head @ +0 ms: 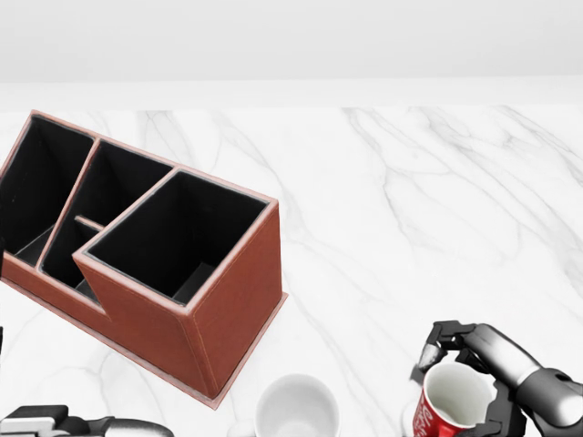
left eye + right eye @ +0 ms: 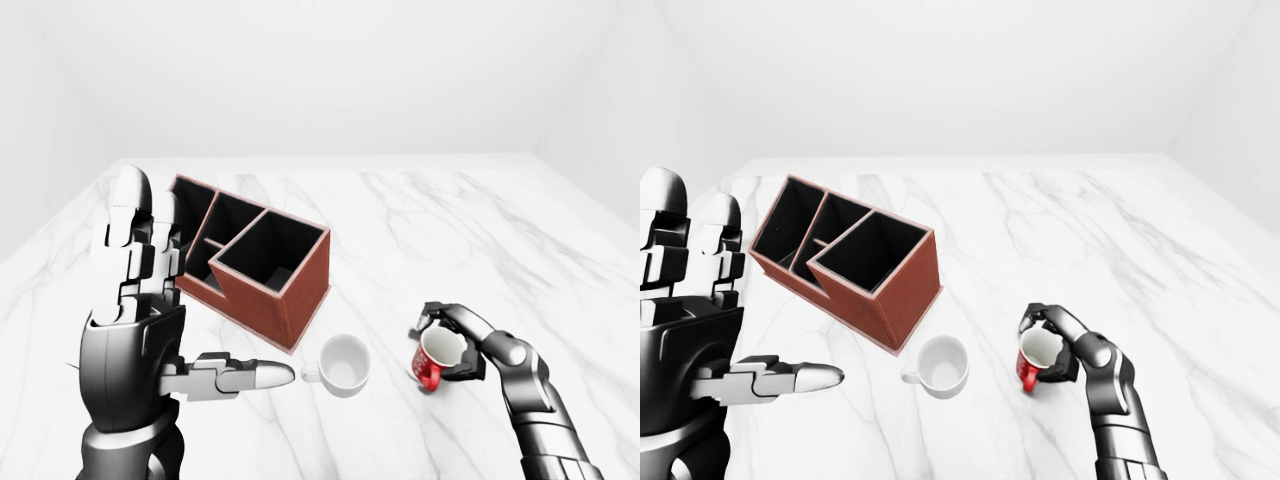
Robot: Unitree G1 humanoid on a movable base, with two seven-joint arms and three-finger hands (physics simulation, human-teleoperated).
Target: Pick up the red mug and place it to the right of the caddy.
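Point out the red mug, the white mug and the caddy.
red mug (image 2: 428, 366): left-eye view, on its red outer wall.
white mug (image 2: 943, 366): right-eye view, on its inside.
caddy (image 1: 239, 300): head view, on its brown side wall.

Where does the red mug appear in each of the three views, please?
Left-eye view: red mug lower right of centre, in the right hand.
Head view: bottom edge, right, partly cut off.
Right-eye view: lower centre-right.
Shared landmark: the white mug just to its left, below the caddy.
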